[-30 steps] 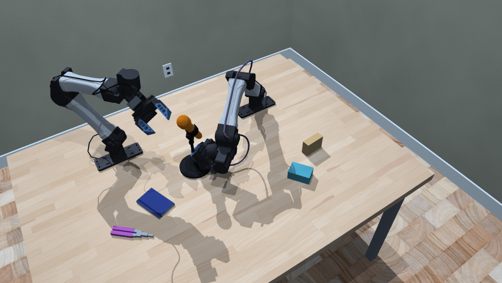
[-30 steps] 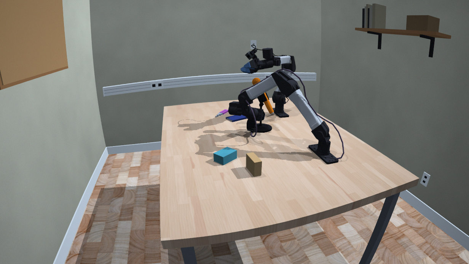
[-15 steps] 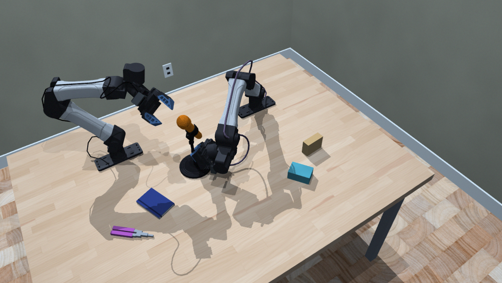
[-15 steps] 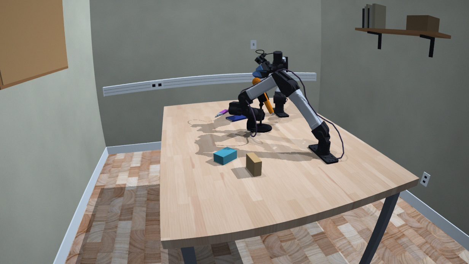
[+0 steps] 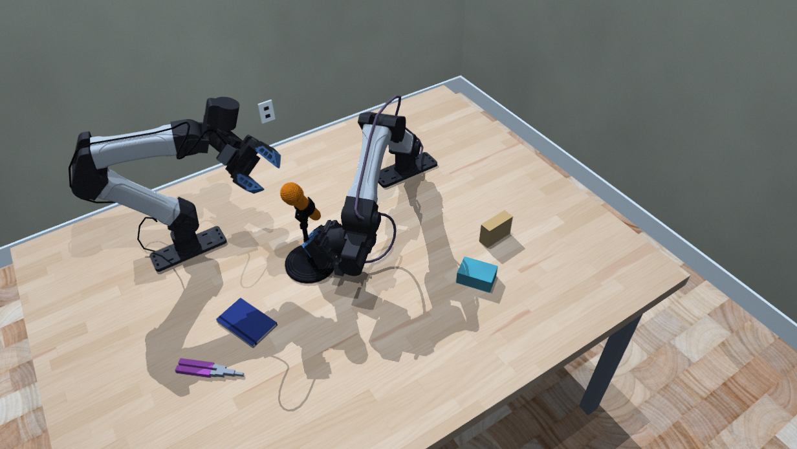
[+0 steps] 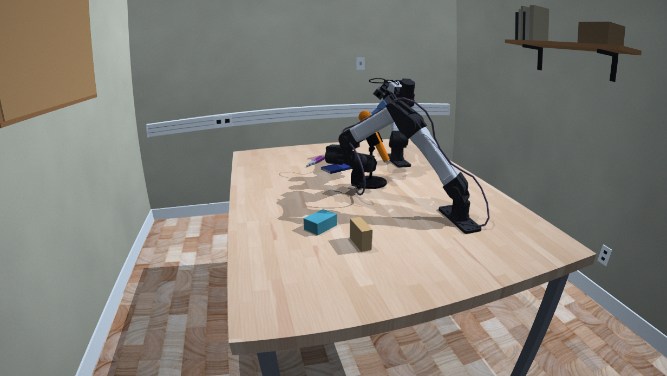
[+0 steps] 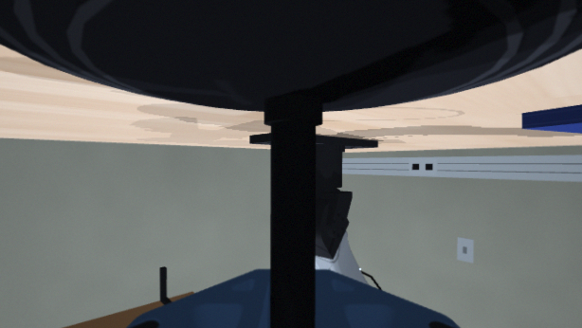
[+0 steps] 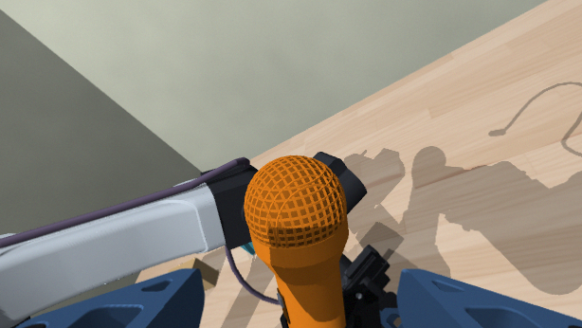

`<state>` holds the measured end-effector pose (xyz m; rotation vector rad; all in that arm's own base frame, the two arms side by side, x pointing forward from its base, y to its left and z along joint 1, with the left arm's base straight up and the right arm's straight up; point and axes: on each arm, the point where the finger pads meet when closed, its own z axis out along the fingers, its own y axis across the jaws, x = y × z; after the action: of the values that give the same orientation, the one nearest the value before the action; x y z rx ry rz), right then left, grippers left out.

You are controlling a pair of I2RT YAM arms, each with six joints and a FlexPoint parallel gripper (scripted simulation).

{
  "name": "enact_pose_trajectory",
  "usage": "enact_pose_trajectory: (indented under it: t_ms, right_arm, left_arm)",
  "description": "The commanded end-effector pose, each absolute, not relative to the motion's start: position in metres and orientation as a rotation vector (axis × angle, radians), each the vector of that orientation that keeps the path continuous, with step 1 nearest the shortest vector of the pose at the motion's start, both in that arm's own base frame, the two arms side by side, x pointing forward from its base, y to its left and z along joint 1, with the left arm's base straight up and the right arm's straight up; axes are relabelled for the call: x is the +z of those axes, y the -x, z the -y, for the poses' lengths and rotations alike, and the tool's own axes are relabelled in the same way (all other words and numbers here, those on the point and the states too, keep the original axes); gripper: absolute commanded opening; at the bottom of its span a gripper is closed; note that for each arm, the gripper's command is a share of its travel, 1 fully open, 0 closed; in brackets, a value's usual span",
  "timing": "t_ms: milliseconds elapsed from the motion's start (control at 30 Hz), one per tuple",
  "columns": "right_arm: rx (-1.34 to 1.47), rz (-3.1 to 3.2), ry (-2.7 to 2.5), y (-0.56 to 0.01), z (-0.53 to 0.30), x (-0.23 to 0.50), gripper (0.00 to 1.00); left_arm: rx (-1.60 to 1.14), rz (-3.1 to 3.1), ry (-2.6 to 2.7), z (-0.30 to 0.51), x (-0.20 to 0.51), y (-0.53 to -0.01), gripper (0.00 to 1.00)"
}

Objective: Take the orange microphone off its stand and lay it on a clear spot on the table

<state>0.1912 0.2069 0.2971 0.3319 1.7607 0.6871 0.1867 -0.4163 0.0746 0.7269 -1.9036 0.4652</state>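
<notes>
— Grippers?
— Your left gripper (image 5: 310, 238) (image 6: 369, 163) (image 7: 292, 282) is nearly closed, gripping the stand's (image 5: 298, 272) (image 6: 377, 182) (image 7: 293, 199) post. Your right gripper (image 5: 271, 178) (image 6: 379, 107) (image 8: 300, 282) is over half open, holding nothing.
— Mic?
— Orange microphone (image 5: 291, 193) (image 6: 381, 150) (image 8: 299, 209) is tilted in the upright stand's clip.
</notes>
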Motion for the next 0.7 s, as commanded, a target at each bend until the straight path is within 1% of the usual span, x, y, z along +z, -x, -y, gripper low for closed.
enact_pose_trajectory:
  t_ms: [0,133,333,400,433,633,667]
  right_arm:
    - [0.617,-1.785,-0.329,-0.184,-0.214,0.274,0.63]
    - [0.567,-1.835,-0.251,-0.185,-0.237,0.262,0.63]
    - [0.529,-1.844,-0.237,-0.188,-0.242,0.253,0.63]
    - [0.544,-1.830,-0.259,-0.189,-0.238,0.260,0.63]
    - [0.517,-1.864,-0.208,-0.186,-0.246,0.246,0.63]
    - [0.526,-1.861,-0.214,-0.186,-0.244,0.248,0.63]
    - [0.513,-1.865,-0.194,-0.192,-0.247,0.236,0.63]
  left_arm:
    - [0.574,1.943,-0.688,0.415,0.102,-0.200,0.00]
    - [0.574,1.943,-0.688,0.415,0.102,-0.200,0.00]
    - [0.574,1.943,-0.688,0.415,0.102,-0.200,0.00]
    - [0.574,1.943,-0.688,0.415,0.102,-0.200,0.00]
    - [0.574,1.943,-0.688,0.415,0.102,-0.200,0.00]
    - [0.574,1.943,-0.688,0.415,0.102,-0.200,0.00]
    - [0.574,1.943,-0.688,0.415,0.102,-0.200,0.00]
